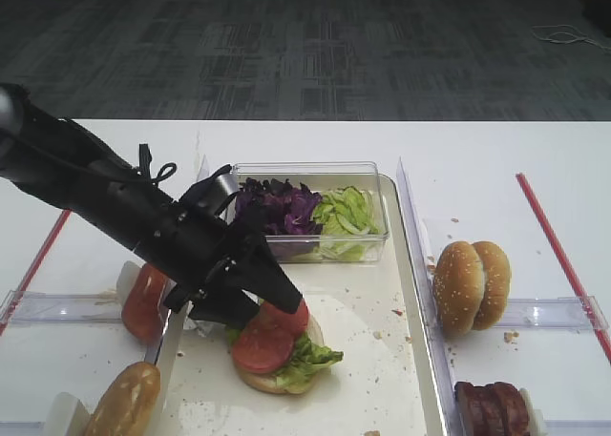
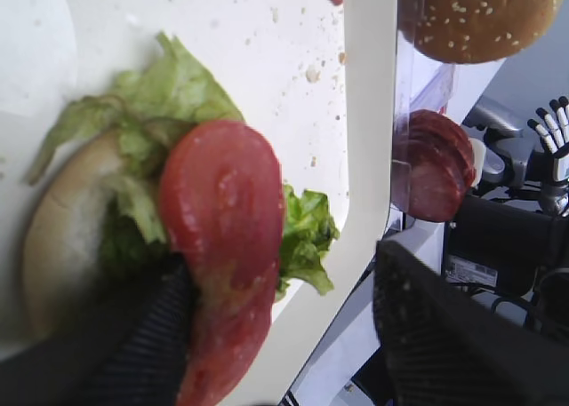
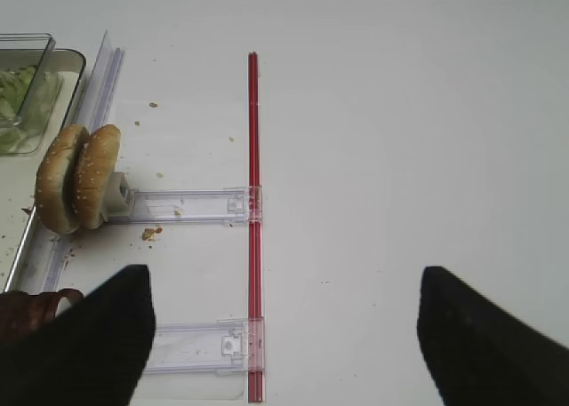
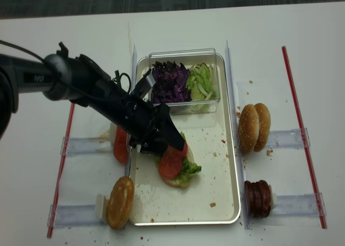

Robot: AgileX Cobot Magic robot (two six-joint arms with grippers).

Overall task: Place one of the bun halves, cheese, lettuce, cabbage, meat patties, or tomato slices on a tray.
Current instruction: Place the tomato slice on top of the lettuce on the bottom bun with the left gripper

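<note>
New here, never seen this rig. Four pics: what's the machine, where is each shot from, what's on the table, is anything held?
It is a two-armed robot at a white table. Two pictures look down from above; the other two come from cameras on each wrist.

The left gripper, jaws open, is over the tray, at a bun half stacked with lettuce and two tomato slices. The slices rest on the stack; nothing looks clamped.

The right gripper hangs open over bare table, holding nothing.

A clear box holds purple cabbage and green strips. Beside the tray stand racks with more tomato slices, bun halves and meat patties.
</note>
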